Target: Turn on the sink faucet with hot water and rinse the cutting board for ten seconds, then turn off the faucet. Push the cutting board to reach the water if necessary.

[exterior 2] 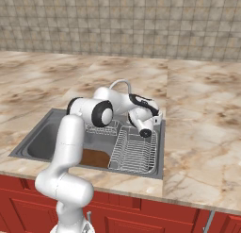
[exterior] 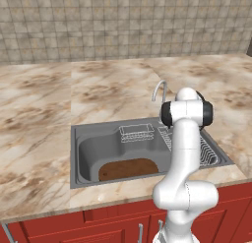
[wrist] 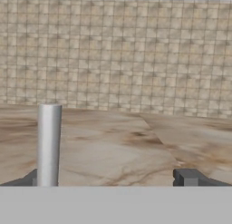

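Observation:
The sink faucet [exterior: 160,90] rises as a slim silver gooseneck behind the sink [exterior: 75,153]. In the hand view its upright pipe [wrist: 49,143] stands just inside my left fingertip [wrist: 28,179]. My gripper [wrist: 108,180] is open, with its fingertips wide apart, and looks level toward the tiled back wall. My hand [exterior 2: 145,120] hovers by the faucet arch [exterior 2: 121,83], above the back right of the basin. The dark-brown cutting board [exterior: 129,169] lies flat on the basin floor at the front; my arm partly hides it [exterior 2: 94,157]. The water is out of view.
A wire basket [exterior: 137,134] hangs at the basin's back. A wire dish rack [exterior 2: 134,154] fills the sink's right part. Marble counter [exterior: 39,119] surrounds the sink, the tiled wall [wrist: 118,51] stands behind, and red cabinets [exterior: 98,225] lie below.

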